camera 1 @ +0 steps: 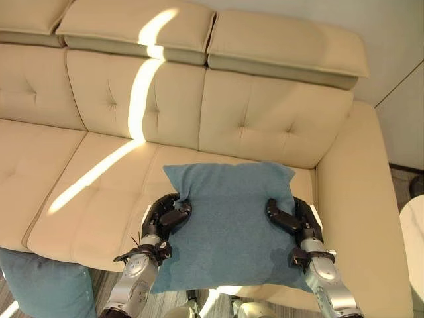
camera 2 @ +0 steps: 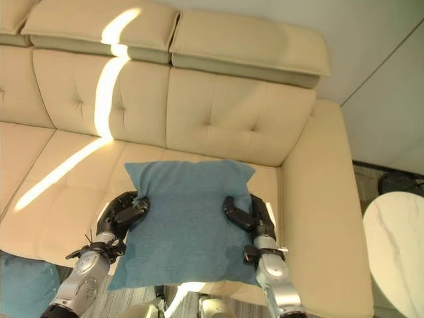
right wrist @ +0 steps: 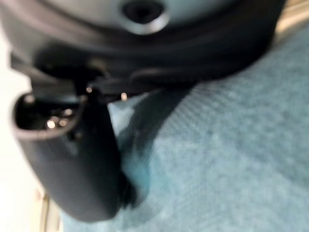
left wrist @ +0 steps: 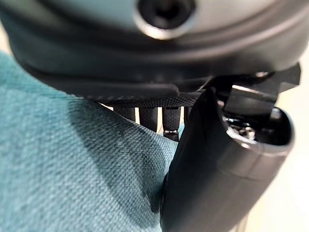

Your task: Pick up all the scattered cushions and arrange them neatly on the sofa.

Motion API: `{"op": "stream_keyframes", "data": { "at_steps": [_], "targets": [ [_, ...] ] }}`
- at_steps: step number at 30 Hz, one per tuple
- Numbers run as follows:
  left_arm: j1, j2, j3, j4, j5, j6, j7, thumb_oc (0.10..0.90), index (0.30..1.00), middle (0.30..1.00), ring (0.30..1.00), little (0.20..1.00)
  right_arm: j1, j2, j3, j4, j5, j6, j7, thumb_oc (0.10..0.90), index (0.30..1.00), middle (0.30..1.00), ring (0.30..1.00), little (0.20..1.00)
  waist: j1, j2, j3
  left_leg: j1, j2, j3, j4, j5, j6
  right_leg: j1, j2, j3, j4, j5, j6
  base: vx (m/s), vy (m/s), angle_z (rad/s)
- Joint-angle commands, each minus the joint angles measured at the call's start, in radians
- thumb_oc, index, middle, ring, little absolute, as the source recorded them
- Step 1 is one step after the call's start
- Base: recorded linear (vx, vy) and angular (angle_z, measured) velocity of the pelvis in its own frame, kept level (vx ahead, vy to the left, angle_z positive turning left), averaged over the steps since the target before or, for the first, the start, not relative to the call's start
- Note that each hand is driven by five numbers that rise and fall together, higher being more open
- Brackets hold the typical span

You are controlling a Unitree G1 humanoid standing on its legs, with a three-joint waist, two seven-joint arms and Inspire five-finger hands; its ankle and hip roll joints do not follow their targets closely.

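Cushion: we held a teal cushion between both hands, over the front of the beige sofa, at the seat next to the armrest on our right.
Left hand: our left hand gripped the cushion's left edge, thumb on top and fingers curled under the fabric.
Right hand: our right hand clamped the right edge the same way.
Second cushion: another teal cushion lay on the floor below the sofa's front, to our left.
Side table: a white round table stood beside the armrest.
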Motion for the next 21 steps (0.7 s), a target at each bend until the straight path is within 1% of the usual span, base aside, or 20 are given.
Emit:
{"op": "stream_keyframes", "data": {
  "at_steps": [1, 5, 8, 9, 10, 12, 13, 14, 15, 19, 21],
  "targets": [
    [-0.165, -0.034, -0.057, -0.158, 0.13, -0.14, -0.016, 0.4, 0.3, 0.3, 0.3, 0.3, -0.136, 0.019, 0.013, -0.122, -0.054, -0.137, -0.053, 0.4, 0.3, 0.3, 0.3, 0.3, 0.012, -0.019, -0.1, -0.016, 0.023, 0.006, 0.001, -0.126, -0.036, -0.085, -0.065, -0.047, 0.004, -0.023, 0.094, -0.13, 0.012, -0.19],
    [-0.313, -0.021, -0.072, -0.093, 0.227, -0.162, 0.064, 0.4, 0.3, 0.3, 0.3, 0.3, -0.232, 0.023, 0.037, -0.066, -0.075, -0.147, -0.105, 0.4, 0.3, 0.3, 0.3, 0.3, 0.014, -0.021, -0.104, -0.112, 0.023, 0.001, 0.001, -0.096, -0.047, -0.178, -0.075, -0.071, 0.004, -0.003, 0.102, -0.1, -0.02, -0.11],
    [-0.446, -0.016, -0.108, -0.013, 0.302, -0.168, 0.126, 0.4, 0.3, 0.3, 0.3, 0.3, -0.329, 0.014, 0.062, -0.006, -0.107, -0.148, -0.163, 0.4, 0.3, 0.3, 0.3, 0.3, 0.011, -0.011, -0.099, -0.171, 0.022, -0.011, 0.001, -0.074, -0.059, -0.238, -0.089, -0.087, 0.004, 0.011, 0.1, -0.06, -0.018, 0.01],
    [-0.452, -0.017, -0.109, -0.009, 0.303, -0.17, 0.128, 0.4, 0.3, 0.3, 0.3, 0.3, -0.335, 0.014, 0.062, -0.003, -0.107, -0.149, -0.164, 0.4, 0.3, 0.3, 0.3, 0.3, 0.01, -0.011, -0.099, -0.175, 0.022, -0.012, 0.001, -0.073, -0.059, -0.241, -0.089, -0.087, 0.004, 0.012, 0.1, -0.06, -0.012, 0.06],
    [-0.568, -0.009, -0.139, 0.071, 0.339, -0.17, 0.179, 0.4, 0.3, 0.3, 0.3, 0.3, -0.428, -0.003, 0.091, 0.057, -0.127, -0.145, -0.209, 0.4, 0.3, 0.3, 0.3, 0.3, 0.01, -0.004, -0.094, -0.211, 0.017, -0.02, 0.001, -0.06, -0.069, -0.274, -0.092, -0.095, 0.004, 0.02, 0.097, -0.06, -0.011, 0.1],
    [-0.679, 0.004, -0.162, 0.15, 0.368, -0.17, 0.22, 0.4, 0.3, 0.3, 0.3, 0.3, -0.52, -0.021, 0.115, 0.113, -0.137, -0.141, -0.241, 0.4, 0.3, 0.3, 0.3, 0.3, 0.011, 0.003, -0.095, -0.245, 0.014, -0.021, 0.001, -0.047, -0.077, -0.307, -0.094, -0.102, 0.004, 0.026, 0.097, -0.04, -0.02, 0.09],
    [-0.721, 0.01, -0.169, 0.178, 0.374, -0.17, 0.24, 0.4, 0.3, 0.3, 0.3, 0.3, -0.556, -0.029, 0.125, 0.135, -0.144, -0.139, -0.253, 0.4, 0.3, 0.3, 0.3, 0.3, 0.011, 0.005, -0.094, -0.257, 0.014, -0.022, 0.001, -0.042, -0.081, -0.321, -0.094, -0.105, 0.004, 0.028, 0.096, -0.01, -0.019, 0.05],
    [-0.724, 0.01, -0.169, 0.18, 0.374, -0.171, 0.24, 0.4, 0.3, 0.3, 0.3, 0.3, -0.559, -0.029, 0.125, 0.137, -0.143, -0.14, -0.253, 0.4, 0.3, 0.3, 0.3, 0.3, 0.011, 0.006, -0.093, -0.259, 0.014, -0.022, 0.001, -0.042, -0.081, -0.322, -0.094, -0.105, 0.004, 0.028, 0.096, -0.03, -0.032, 0.02],
    [-0.804, 0.021, -0.185, 0.228, 0.382, -0.171, 0.263, 0.4, 0.3, 0.3, 0.3, 0.3, -0.642, -0.05, 0.146, 0.179, -0.16, -0.131, -0.278, 0.4, 0.3, 0.3, 0.3, 0.3, 0.014, 0.008, -0.089, -0.284, 0.013, -0.023, 0.001, -0.032, -0.087, -0.342, -0.094, -0.108, 0.004, 0.032, 0.096, 0.0, 0.0, 0.0],
    [-1.01, 0.072, -0.222, 0.335, 0.408, -0.179, 0.313, 0.4, 0.3, 0.3, 0.3, 0.3, -0.86, -0.103, 0.192, 0.295, -0.172, -0.14, -0.338, 0.4, 0.3, 0.3, 0.3, 0.3, 0.026, 0.013, -0.074, -0.337, 0.019, -0.029, 0.001, -0.015, -0.097, -0.396, -0.09, -0.12, 0.004, 0.04, 0.1, -0.02, -0.042, 0.01],
    [-1.064, 0.084, -0.23, 0.354, 0.428, -0.183, 0.333, 0.4, 0.3, 0.3, 0.3, 0.3, -0.911, -0.114, 0.197, 0.315, -0.187, -0.143, -0.364, 0.4, 0.3, 0.3, 0.3, 0.3, 0.028, 0.012, -0.072, -0.352, 0.023, -0.034, 0.001, -0.011, -0.101, -0.41, -0.087, -0.124, 0.004, 0.041, 0.098, -0.01, -0.056, -0.06]
  ]
}}
